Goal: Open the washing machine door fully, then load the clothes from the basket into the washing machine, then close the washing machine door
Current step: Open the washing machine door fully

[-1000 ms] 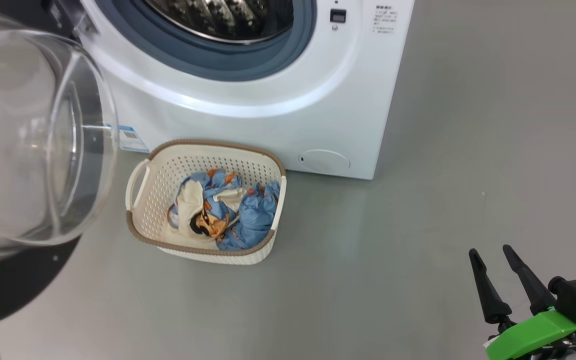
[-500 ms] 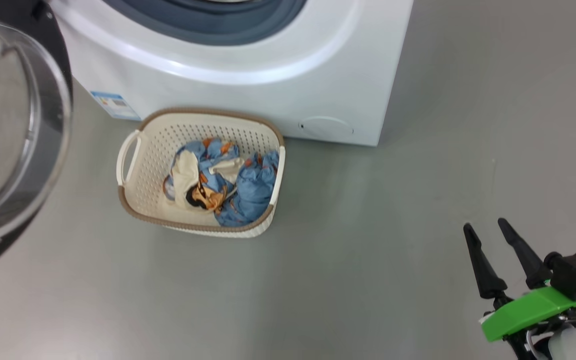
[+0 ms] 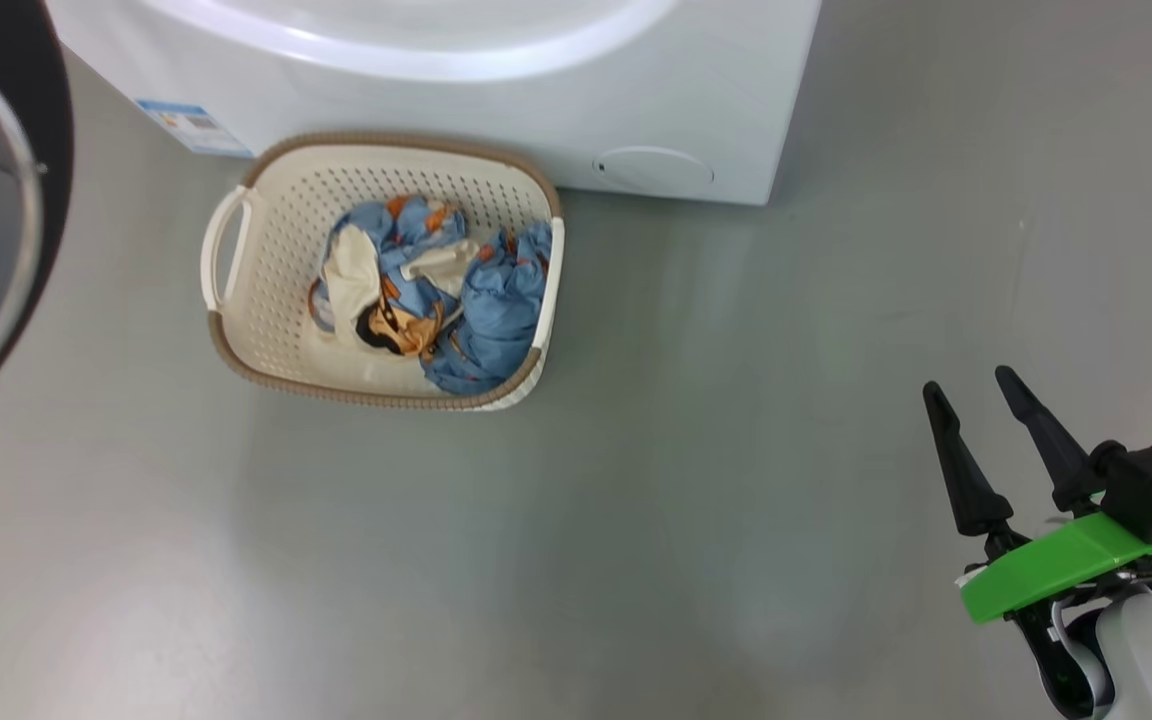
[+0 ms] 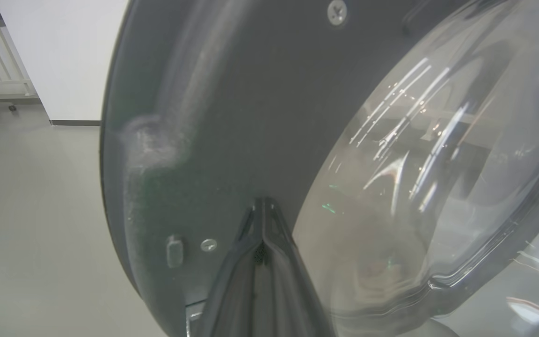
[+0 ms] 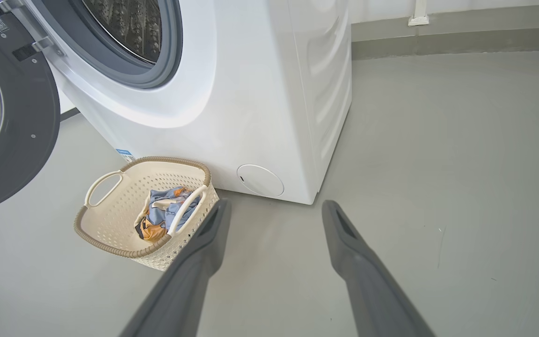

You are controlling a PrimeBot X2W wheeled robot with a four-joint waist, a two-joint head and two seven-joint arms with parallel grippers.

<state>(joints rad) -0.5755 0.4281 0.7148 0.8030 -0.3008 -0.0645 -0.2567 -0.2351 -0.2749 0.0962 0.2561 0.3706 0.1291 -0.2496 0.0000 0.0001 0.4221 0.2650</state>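
Fingers of the left gripper (image 4: 262,207) are pressed together with nothing between them. Their tips stand at the dark inner face of the washing machine door (image 4: 232,107), just beside its glass bowl; contact cannot be confirmed. Fingers of the right gripper (image 3: 968,382) are spread wide and empty over the floor (image 3: 636,500). The basket (image 3: 266,300) with the clothes (image 3: 496,310) lies well ahead and left of them, just in front of the washing machine (image 3: 696,90).

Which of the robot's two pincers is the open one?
The right pincer, spread wide over the floor. The left pincer is shut tight, close to the washing machine door.
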